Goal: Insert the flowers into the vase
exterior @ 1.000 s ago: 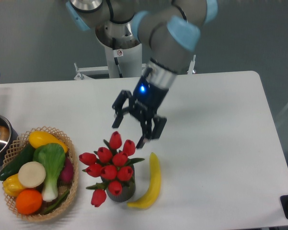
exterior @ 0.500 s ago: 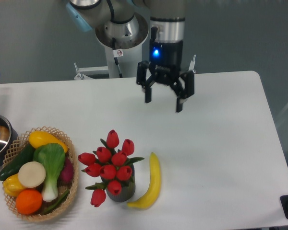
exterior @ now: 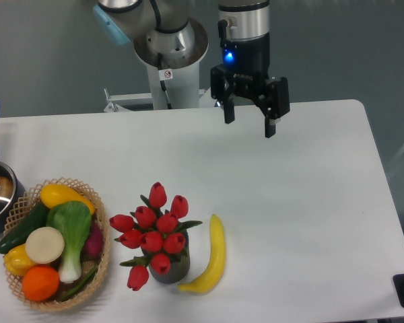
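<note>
The flowers (exterior: 155, 230), red tulip buds with dark green leaves, stand upright in the dark grey ribbed vase (exterior: 170, 267), their stems running straight down into its mouth and the buds fanning wider than it. They sit well below and left of the tool (exterior: 248, 126), which hangs with fingers spread and empty above the table (exterior: 310, 202).

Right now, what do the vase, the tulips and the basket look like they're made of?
The vase: dark grey and matte, maybe ceramic or plastic; mostly hidden, so uncertain. The tulips: evenly red buds with a slight sheen and stiff dark leaves, so probably artificial, plastic or fabric. The basket: tan woven strands with an open lattice rim, seemingly wicker or rattan.
</note>
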